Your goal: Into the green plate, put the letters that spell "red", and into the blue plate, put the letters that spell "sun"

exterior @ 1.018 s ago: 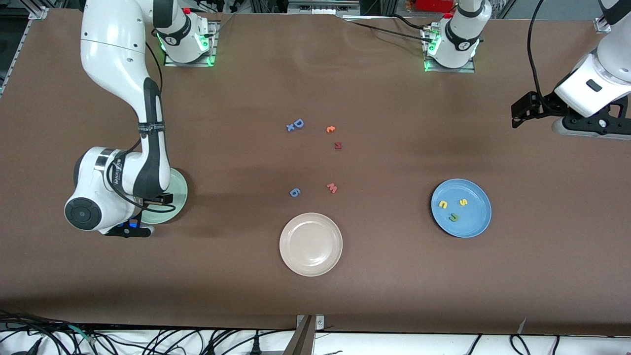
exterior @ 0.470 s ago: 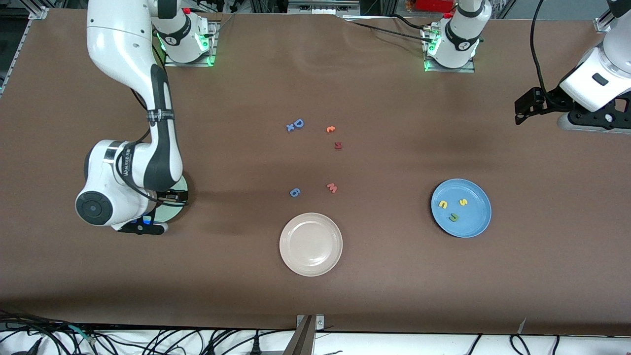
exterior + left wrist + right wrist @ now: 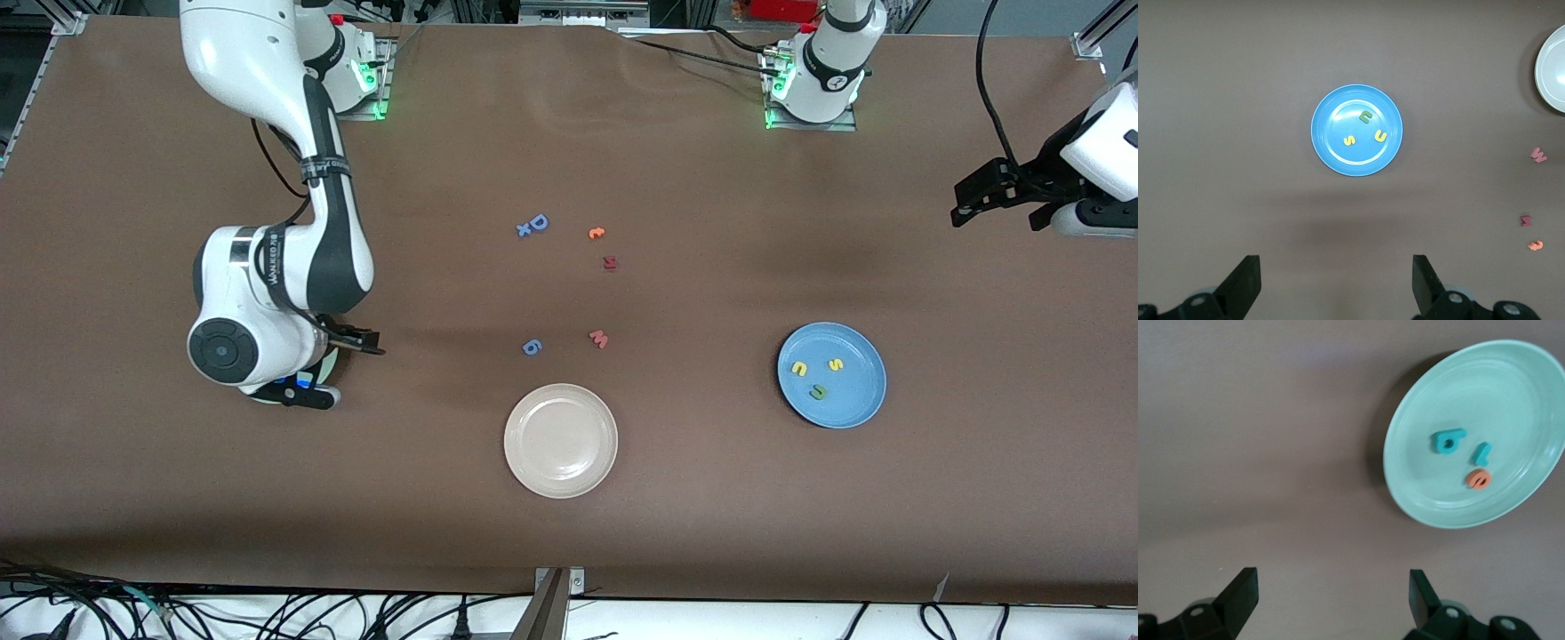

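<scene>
Sitting in the green plate (image 3: 1425, 420) are the teal "d" (image 3: 1447, 441), teal "r" (image 3: 1482, 453) and orange "e" (image 3: 1479, 479); yellow "s" (image 3: 835, 364), yellow "u" (image 3: 798, 368) and green "n" (image 3: 817, 391) are lying in the blue plate (image 3: 858, 342). Foam looks light, soft, thin; pinching across edges suits it. Right tool (image 3: 1329, 595) is hanging open, empty, beside the green plate; left tool (image 3: 1336, 283) is hanging open over desk (image 3: 711, 498) toward the left arm's end.

green plate (image 3: 1431, 493) holds teal d (image 3: 1448, 441), teal r (image 3: 1483, 453) and orange e (image 3: 1479, 479).
</scene>
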